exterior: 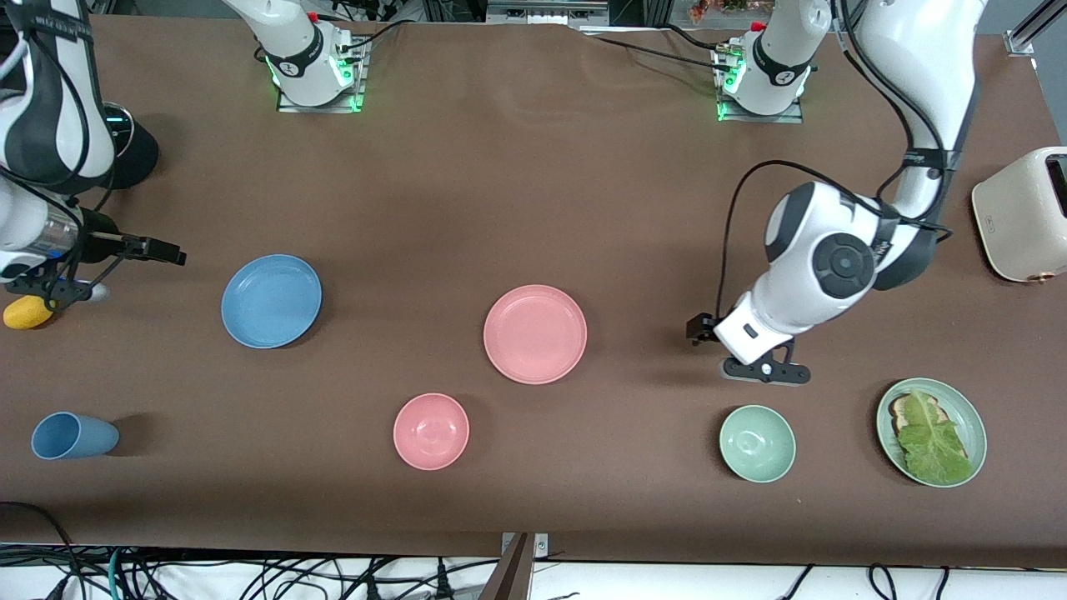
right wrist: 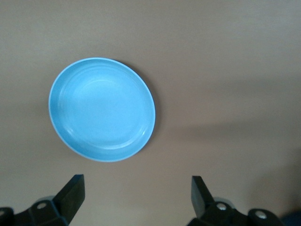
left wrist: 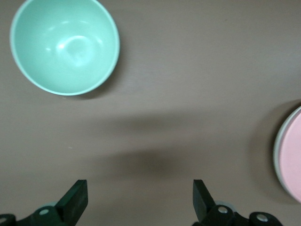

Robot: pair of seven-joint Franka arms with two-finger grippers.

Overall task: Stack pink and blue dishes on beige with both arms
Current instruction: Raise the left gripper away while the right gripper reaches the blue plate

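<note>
Pink plate [exterior: 534, 333] sits on the table; blue plate [exterior: 271, 300] lies beside it. Left gripper [exterior: 765, 370] and right gripper [exterior: 62, 292] hover nearby, both spread wide, empty.

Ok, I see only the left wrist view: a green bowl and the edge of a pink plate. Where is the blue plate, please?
Observer: The blue plate lies toward the right arm's end of the table, apart from the pink plate.
Operator: Does the right gripper hold it?
Observer: No. The right gripper hangs open and empty over the table beside it.
Operator: Is something on the blue plate?
Observer: Nothing lies on it.
</note>
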